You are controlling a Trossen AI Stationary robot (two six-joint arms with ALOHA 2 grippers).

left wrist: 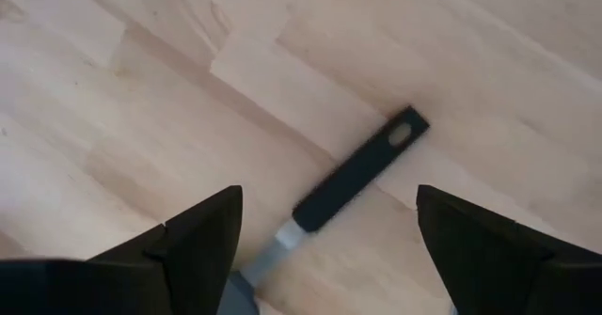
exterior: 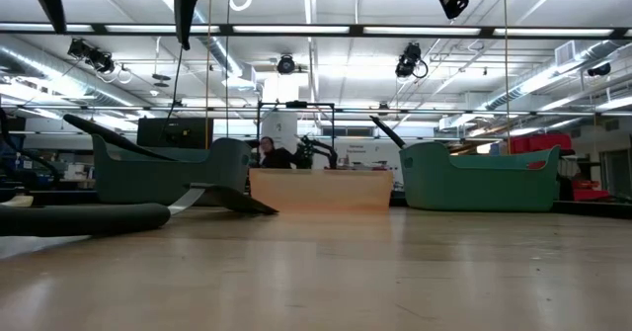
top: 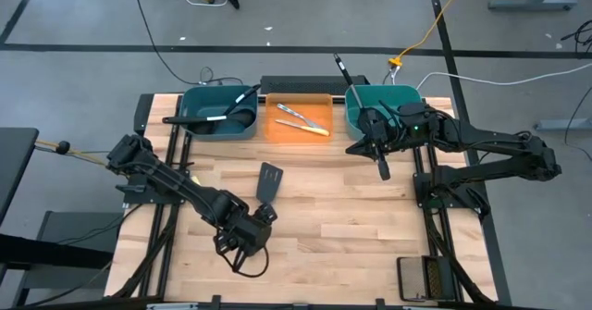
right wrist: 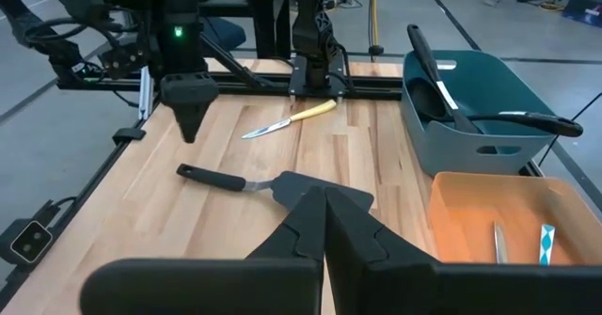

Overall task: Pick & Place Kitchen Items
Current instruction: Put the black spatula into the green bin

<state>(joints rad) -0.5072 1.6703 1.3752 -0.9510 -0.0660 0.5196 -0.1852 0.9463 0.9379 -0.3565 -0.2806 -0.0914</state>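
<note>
The left gripper (top: 248, 239) hangs with its fingers (left wrist: 202, 235) spread wide above the counter (top: 324, 208), straddling the black handle of a slotted spatula (top: 268, 181) that lies flat on the wood. The right gripper (top: 382, 168) is pressed together and empty near the right teal bin (top: 381, 99). Other utensils rest in the left teal bin (top: 218, 112), two knives (top: 302, 118) lie in the orange bin (top: 298, 125), and a yellow-handled knife (right wrist: 287, 118) lies on the counter.

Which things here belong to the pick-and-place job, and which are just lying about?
Job:
slotted spatula on the table
yellow-handled knife on the table
knives in the orange bin
black utensils in the left teal bin

Lying about:
yellow cable on the floor
black box by the table's edge
</note>
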